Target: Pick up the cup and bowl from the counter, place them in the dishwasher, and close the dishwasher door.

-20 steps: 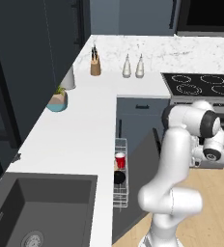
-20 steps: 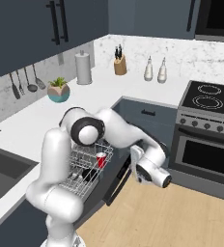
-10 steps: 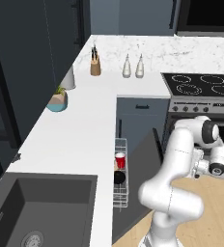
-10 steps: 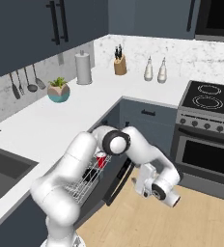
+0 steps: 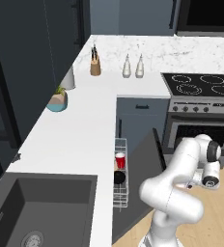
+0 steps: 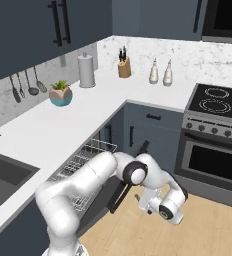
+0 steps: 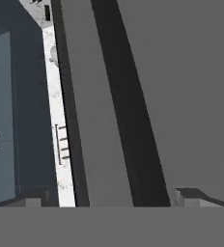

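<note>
The dishwasher door (image 7: pixel 147 96) stands close before the jaws.

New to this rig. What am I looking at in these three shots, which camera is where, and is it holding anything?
It is a rendered kitchen with a white robot arm on a mobile base. Two cameras ride on the base behind the arm, left and right; the third sits on the hand and looks along the gripper.

The dishwasher door stands partly open. The white wire rack is pulled out and holds the cup and the bowl. The counter carries a teal plant pot, a knife block and two bottles.

The arm reaches low, beside the door's outer face. The gripper looks open and empty: in the hand view its fingertips stand far apart.
</note>
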Robot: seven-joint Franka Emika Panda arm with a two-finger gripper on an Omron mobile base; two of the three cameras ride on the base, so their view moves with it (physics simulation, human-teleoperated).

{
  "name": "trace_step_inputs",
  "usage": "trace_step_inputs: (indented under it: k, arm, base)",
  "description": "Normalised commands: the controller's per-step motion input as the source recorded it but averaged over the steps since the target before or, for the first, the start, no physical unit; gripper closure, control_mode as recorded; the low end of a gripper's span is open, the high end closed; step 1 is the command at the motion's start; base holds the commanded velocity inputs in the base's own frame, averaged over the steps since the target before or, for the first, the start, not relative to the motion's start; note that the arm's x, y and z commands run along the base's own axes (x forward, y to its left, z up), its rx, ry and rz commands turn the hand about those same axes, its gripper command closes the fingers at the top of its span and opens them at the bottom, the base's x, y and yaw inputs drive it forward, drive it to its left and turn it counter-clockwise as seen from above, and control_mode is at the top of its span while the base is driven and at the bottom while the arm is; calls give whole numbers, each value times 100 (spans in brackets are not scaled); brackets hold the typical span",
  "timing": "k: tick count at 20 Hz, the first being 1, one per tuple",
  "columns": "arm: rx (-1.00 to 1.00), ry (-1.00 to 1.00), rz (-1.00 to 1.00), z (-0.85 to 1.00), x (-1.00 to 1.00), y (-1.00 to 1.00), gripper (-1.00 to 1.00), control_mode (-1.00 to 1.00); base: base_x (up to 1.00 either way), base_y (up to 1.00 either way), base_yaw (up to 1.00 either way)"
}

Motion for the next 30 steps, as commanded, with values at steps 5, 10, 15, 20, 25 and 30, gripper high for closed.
trace_step_inputs:
  k: [5,10,15,20,25,30]
  arm:
    - [1,-24,0,-34,15,66,-100,-100]
    - [2,-22,2,-11,7,86,-100,-100]
    - [0,-24,3,33,-1,84,-100,-100]
    - [0,-16,0,73,-22,98,-100,-100]
    - [0,-3,-2,22,-29,83,-100,-100]
    - [0,0,-12,0,-28,85,-100,-100]
  base:
    - [0,0,0]
    - [0,0,0]
    - [0,0,0]
    - [0,0,0]
    - [0,0,0]
    - [0,0,0]
